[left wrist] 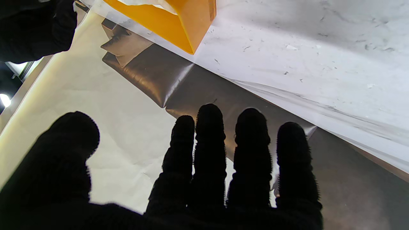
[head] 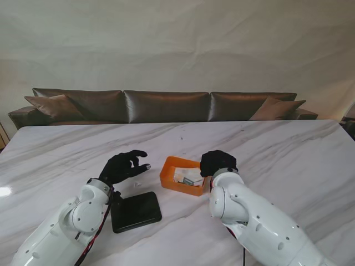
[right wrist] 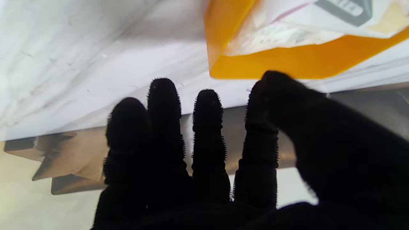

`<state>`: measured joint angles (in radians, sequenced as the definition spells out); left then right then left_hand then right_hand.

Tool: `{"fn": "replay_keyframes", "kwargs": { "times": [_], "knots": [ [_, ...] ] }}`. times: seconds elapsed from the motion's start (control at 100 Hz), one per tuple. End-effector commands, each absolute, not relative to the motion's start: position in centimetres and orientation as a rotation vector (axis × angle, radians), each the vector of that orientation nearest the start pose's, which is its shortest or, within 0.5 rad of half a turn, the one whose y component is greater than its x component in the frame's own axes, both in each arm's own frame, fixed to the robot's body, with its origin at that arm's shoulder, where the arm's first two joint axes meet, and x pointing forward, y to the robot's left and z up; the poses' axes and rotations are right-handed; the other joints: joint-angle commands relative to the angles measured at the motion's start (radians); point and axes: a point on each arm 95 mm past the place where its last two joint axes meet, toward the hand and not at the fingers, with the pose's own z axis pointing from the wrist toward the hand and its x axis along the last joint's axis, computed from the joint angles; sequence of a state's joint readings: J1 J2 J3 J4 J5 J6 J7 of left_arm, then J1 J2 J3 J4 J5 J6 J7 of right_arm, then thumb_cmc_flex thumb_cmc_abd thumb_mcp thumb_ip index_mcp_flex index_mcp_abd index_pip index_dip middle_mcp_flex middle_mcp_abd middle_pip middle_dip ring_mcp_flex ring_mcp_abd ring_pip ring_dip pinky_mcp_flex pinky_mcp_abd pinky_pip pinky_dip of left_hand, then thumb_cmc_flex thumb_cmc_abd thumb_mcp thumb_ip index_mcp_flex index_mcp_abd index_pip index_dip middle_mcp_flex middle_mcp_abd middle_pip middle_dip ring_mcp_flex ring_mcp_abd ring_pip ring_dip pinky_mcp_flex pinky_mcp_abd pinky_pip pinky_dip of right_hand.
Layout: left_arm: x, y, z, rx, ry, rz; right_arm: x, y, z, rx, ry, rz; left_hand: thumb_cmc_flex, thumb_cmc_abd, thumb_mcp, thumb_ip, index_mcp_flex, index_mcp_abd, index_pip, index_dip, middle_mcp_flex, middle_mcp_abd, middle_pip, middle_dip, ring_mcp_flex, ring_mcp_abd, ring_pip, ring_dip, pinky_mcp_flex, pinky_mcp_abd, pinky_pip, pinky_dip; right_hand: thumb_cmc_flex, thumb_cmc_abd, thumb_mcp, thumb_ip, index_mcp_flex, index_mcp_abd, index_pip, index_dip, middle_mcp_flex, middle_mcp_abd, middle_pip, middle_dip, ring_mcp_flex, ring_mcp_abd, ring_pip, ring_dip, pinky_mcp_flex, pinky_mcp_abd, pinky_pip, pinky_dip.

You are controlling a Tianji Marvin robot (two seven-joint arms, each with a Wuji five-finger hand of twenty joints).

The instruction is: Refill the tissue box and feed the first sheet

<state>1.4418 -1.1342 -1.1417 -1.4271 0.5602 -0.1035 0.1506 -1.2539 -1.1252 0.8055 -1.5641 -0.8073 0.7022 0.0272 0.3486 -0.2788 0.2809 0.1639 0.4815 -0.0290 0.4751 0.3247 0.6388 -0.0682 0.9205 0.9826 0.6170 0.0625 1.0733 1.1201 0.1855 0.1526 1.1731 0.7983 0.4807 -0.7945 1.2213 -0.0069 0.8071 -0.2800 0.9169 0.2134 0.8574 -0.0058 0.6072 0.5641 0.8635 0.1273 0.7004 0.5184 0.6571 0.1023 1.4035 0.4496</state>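
Note:
An orange open-topped tissue box (head: 182, 175) sits on the marble table between my two hands, with a white wrapped tissue pack (head: 187, 177) lying inside it. The box (left wrist: 172, 19) (right wrist: 287, 64) and the pack (right wrist: 287, 28) show in both wrist views. My left hand (head: 124, 166), in a black glove, hovers to the box's left with fingers (left wrist: 209, 143) spread and holding nothing. My right hand (head: 217, 162) is at the box's right end, fingers (right wrist: 163, 121) extended and empty; whether it touches the box I cannot tell.
A flat black lid-like slab (head: 136, 211) lies on the table (head: 288, 149) nearer to me than the left hand. A brown sofa (head: 166, 105) runs along the table's far edge.

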Motion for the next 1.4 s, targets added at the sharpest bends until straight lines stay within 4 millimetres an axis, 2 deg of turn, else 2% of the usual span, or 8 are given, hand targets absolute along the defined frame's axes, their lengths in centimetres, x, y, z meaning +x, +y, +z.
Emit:
{"fn": "replay_keyframes", "kwargs": {
  "times": [0.0, 0.14, 0.3, 0.45, 0.62, 0.8, 1.02, 1.39],
  "knots": [
    [43.2, -0.9, -33.6, -1.537, 1.224, -1.821, 43.2, 7.4, -31.0, 1.474, 1.299, 1.185, 0.018, 0.028, 0.001, -0.007, -0.008, 0.002, -0.003, -0.01, -0.034, -0.025, -0.01, -0.009, -0.028, 0.003, -0.018, 0.005, -0.015, -0.027, 0.129, -0.011, 0.017, -0.046, 0.122, -0.077, 0.043, -0.051, 0.012, -0.007, 0.05, -0.044, -0.009, -0.004, -0.013, 0.006, -0.036, -0.019, -0.024, -0.008, -0.016, 0.013],
    [43.6, -1.3, -33.2, -1.46, 1.283, -1.819, 42.4, 7.2, -31.2, 1.442, 1.3, 1.254, 0.03, -0.047, 0.258, 0.051, 0.086, -0.106, 0.053, 0.032, -0.051, -0.044, -0.18, -0.178, -0.078, 0.009, -0.331, -0.254, -0.032, -0.062, 0.01, -0.125, 0.053, -0.032, 0.139, -0.092, 0.054, -0.029, -0.007, 0.0, 0.054, -0.029, -0.039, 0.009, -0.019, -0.013, -0.072, -0.041, -0.031, -0.014, -0.041, 0.004],
    [44.8, -2.1, -32.6, -1.294, 1.419, -1.795, 41.2, 6.6, -31.9, 1.425, 1.306, 1.299, 0.145, -0.157, 0.561, 0.11, 0.112, -0.208, 0.11, 0.056, -0.075, -0.116, -0.344, -0.452, -0.114, -0.087, -0.616, -0.54, -0.122, -0.104, -0.202, -0.3, 0.041, -0.012, 0.157, -0.044, -0.005, 0.048, -0.121, 0.077, -0.079, -0.016, -0.026, -0.06, -0.129, -0.045, -0.159, -0.108, -0.131, -0.048, -0.183, -0.036],
    [46.3, -3.1, -32.2, -1.101, 1.512, -1.768, 40.1, 5.5, -32.8, 1.426, 1.251, 1.341, 0.263, -0.26, 0.751, 0.065, 0.127, -0.258, 0.166, 0.074, -0.035, -0.16, -0.369, -0.564, -0.094, -0.154, -0.695, -0.662, -0.167, -0.155, -0.304, -0.364, 0.11, -0.081, 0.155, -0.019, -0.019, 0.076, -0.172, 0.203, -0.127, -0.021, -0.003, -0.091, -0.189, -0.072, -0.183, -0.155, -0.197, -0.073, -0.258, -0.06],
    [48.0, -4.3, -32.6, -0.987, 1.605, -1.732, 39.2, 4.2, -33.4, 1.416, 1.195, 1.347, 0.359, -0.329, 0.833, -0.007, 0.153, -0.289, 0.177, 0.078, 0.005, -0.188, -0.39, -0.6, -0.069, -0.195, -0.708, -0.737, -0.191, -0.222, -0.327, -0.38, 0.121, -0.107, 0.159, -0.034, -0.017, 0.075, -0.165, 0.204, -0.135, -0.024, 0.002, -0.095, -0.202, -0.083, -0.189, -0.166, -0.23, -0.086, -0.293, -0.083],
    [49.6, -5.6, -33.3, -0.911, 1.658, -1.725, 38.7, 3.2, -34.0, 1.444, 1.176, 1.344, 0.493, -0.376, 0.892, -0.031, 0.198, -0.334, 0.201, 0.087, 0.063, -0.217, -0.392, -0.605, -0.013, -0.229, -0.693, -0.765, -0.208, -0.285, -0.35, -0.394, 0.116, -0.101, 0.158, -0.036, -0.012, 0.078, -0.161, 0.204, -0.137, -0.022, 0.007, -0.097, -0.208, -0.084, -0.189, -0.171, -0.247, -0.092, -0.307, -0.098],
    [50.7, -6.8, -33.6, -0.85, 1.693, -1.751, 38.6, 2.6, -34.6, 1.485, 1.138, 1.343, 0.496, -0.427, 0.912, -0.112, 0.32, -0.41, 0.219, 0.084, 0.209, -0.265, -0.409, -0.622, 0.122, -0.273, -0.674, -0.82, -0.2, -0.33, -0.386, -0.417, 0.101, -0.088, 0.153, -0.035, -0.003, 0.082, -0.159, 0.203, -0.135, -0.017, 0.011, -0.097, -0.207, -0.084, -0.184, -0.172, -0.253, -0.092, -0.311, -0.109],
    [50.9, -7.7, -34.1, -0.829, 1.785, -1.743, 38.9, 2.5, -35.1, 1.542, 1.104, 1.355, 0.541, -0.409, 0.945, -0.093, 0.407, -0.44, 0.23, 0.075, 0.313, -0.272, -0.416, -0.633, 0.209, -0.279, -0.654, -0.837, -0.191, -0.323, -0.536, -0.485, 0.11, -0.094, 0.151, -0.049, 0.011, 0.08, -0.156, 0.186, -0.12, -0.013, 0.016, -0.096, -0.193, -0.085, -0.177, -0.171, -0.257, -0.089, -0.312, -0.118]
  ]
}}
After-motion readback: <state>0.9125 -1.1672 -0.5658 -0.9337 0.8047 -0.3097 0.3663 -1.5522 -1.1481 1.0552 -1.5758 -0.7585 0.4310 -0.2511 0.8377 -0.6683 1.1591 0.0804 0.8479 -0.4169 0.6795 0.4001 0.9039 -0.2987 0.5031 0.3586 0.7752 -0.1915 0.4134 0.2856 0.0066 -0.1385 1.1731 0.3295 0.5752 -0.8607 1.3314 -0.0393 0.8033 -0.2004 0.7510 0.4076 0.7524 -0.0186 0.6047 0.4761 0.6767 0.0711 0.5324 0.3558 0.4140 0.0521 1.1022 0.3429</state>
